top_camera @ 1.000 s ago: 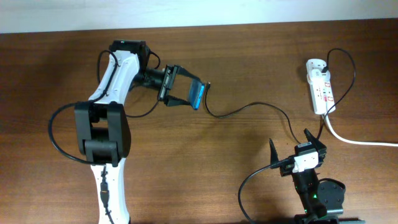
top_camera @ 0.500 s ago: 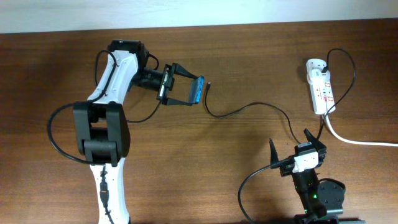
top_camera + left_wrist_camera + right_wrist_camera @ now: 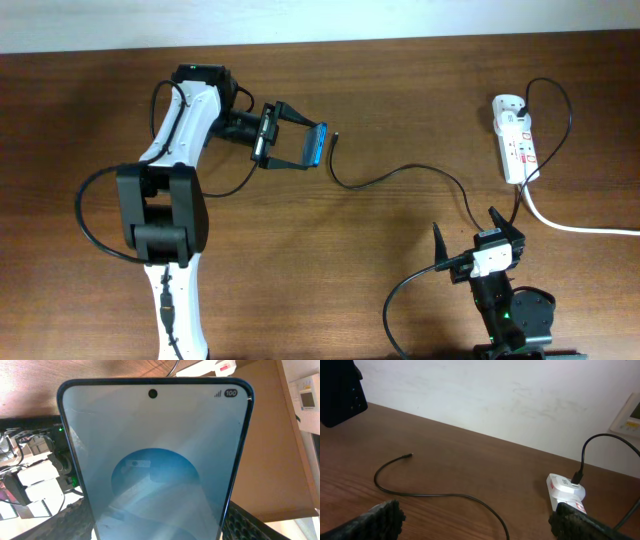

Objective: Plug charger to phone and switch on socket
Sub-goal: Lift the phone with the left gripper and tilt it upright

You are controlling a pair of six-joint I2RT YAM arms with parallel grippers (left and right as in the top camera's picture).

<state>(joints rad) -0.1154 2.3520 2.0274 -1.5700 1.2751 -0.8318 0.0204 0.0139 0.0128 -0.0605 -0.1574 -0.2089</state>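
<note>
Two claws inspected. Left claw (image 3: 312, 147) pinches the phone (image 3: 155, 460), whose blue screen faces the wrist camera. The cable (image 3: 400, 172) tip lies on the table (image 3: 320, 260) just beside the phone, unplugged. Right claw (image 3: 467, 232) is spread and empty, with the power strip (image 3: 515, 140) well apart at the far right.

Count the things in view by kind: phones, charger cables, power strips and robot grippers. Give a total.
Slim blue-screened smartphone: 1
Thin black charger cable: 1
White elongated power strip: 1
Two-finger grippers: 2, left gripper and right gripper
Total: 5
</note>
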